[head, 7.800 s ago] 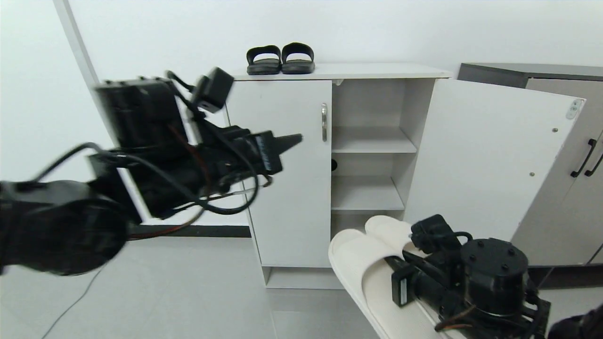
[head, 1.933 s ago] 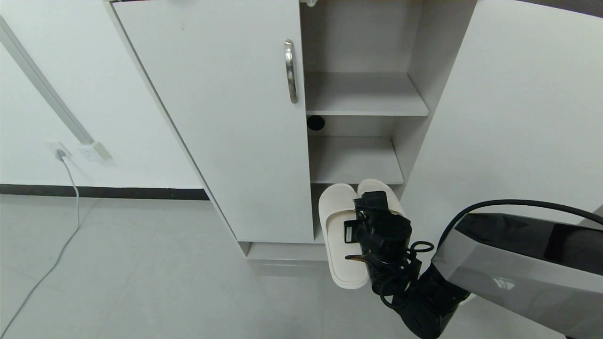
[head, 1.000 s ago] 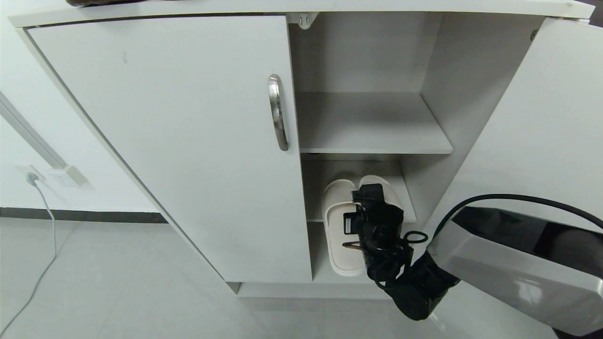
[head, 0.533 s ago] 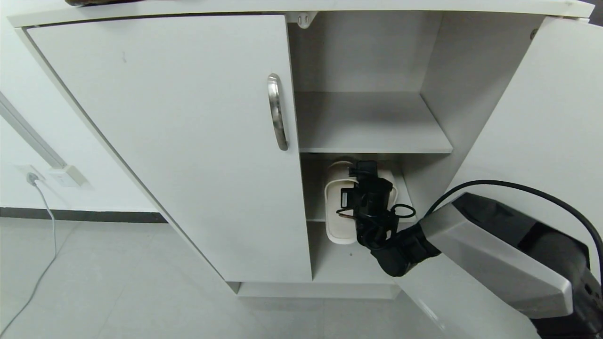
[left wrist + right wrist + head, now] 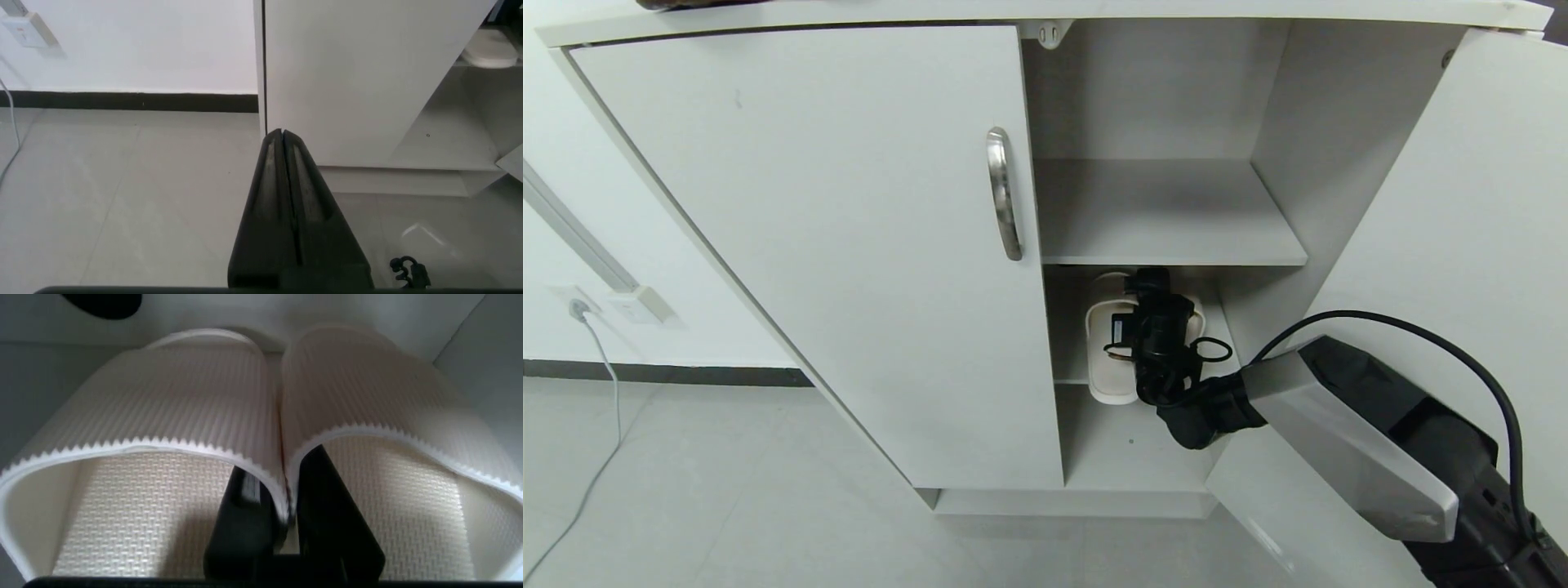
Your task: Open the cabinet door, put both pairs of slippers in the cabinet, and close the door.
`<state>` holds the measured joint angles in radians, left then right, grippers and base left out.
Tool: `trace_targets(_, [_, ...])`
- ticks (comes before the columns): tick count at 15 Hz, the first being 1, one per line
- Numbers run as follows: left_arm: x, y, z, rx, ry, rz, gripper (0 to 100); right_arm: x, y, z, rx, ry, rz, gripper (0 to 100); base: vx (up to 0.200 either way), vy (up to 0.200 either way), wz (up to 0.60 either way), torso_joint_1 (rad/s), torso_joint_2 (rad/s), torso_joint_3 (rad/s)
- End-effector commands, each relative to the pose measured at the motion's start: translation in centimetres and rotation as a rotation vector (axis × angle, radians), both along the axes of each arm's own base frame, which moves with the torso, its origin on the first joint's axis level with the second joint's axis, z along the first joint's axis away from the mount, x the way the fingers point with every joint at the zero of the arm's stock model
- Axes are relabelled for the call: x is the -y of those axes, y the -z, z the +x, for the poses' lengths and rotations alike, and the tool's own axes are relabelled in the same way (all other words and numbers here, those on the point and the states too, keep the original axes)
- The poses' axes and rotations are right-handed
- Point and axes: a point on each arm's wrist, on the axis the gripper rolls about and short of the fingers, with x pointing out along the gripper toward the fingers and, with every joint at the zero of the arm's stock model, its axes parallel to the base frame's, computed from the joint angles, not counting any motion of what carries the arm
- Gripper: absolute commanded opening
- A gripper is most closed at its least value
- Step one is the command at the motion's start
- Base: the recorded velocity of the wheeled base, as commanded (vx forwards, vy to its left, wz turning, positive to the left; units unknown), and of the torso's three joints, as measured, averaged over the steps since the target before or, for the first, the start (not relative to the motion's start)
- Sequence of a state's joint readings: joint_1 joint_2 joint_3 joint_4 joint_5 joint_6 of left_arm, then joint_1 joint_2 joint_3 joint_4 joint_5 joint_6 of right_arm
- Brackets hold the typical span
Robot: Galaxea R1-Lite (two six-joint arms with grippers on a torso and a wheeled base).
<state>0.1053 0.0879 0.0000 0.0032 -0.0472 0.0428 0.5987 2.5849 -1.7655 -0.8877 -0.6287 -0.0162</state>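
A pair of white slippers (image 5: 1104,371) lies side by side in the cabinet's middle compartment, heels jutting past the shelf edge. My right gripper (image 5: 1150,304) reaches in over them. In the right wrist view it (image 5: 282,469) is shut on the touching inner edges of the white slippers (image 5: 163,416). A dark sliver of the black slippers (image 5: 686,3) shows on the cabinet top. The right door (image 5: 1462,204) stands open and the left door (image 5: 833,245) is closed. My left gripper (image 5: 283,139) is shut and holds nothing, low above the floor before the cabinet (image 5: 368,73).
The upper shelf (image 5: 1168,212) and the bottom compartment (image 5: 1127,449) hold nothing. A metal handle (image 5: 1003,196) sits on the left door. A wall socket with a cable (image 5: 580,310) is at the left, above grey floor tiles.
The head camera has come closer to the cabinet. My right arm has carried the white slippers in from in front of the cabinet and pushed them deeper into the middle compartment.
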Motion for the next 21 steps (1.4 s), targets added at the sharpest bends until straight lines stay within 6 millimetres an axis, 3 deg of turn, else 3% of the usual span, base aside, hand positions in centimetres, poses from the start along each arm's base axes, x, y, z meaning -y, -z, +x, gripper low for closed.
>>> trace_targets(1, [0.0, 0.0, 0.0, -0.001, 0.000, 0.000, 0, 0.1, -0.1, 0.3, 0.007, 0.004, 0.006, 0, 0.000, 0.000, 0.00, 0.000, 0.00, 0.000])
trace_targets(12, [0.0, 0.0, 0.0, -0.001, 0.000, 0.000, 0, -0.3, 0.8, 1.1, -0.002, 0.001, -0.001, 0, 0.000, 0.000, 0.00, 0.000, 0.00, 0.000])
trace_targets(13, [0.0, 0.0, 0.0, -0.001, 0.000, 0.000, 0, -0.3, 0.8, 1.1, -0.002, 0.001, -0.002, 100, 0.000, 0.000, 0.00, 0.000, 0.00, 0.000])
trace_targets(17, [0.0, 0.0, 0.0, -0.001, 0.000, 0.000, 0, -0.3, 0.8, 0.7, -0.007, -0.001, -0.007, 100, 0.000, 0.000, 0.00, 0.000, 0.00, 0.000])
trace_targets(21, [0.0, 0.0, 0.0, -0.001, 0.000, 0.000, 0, 0.6, -1.6, -2.7, -0.004, -0.022, -0.007, 100, 0.000, 0.000, 0.00, 0.000, 0.00, 0.000])
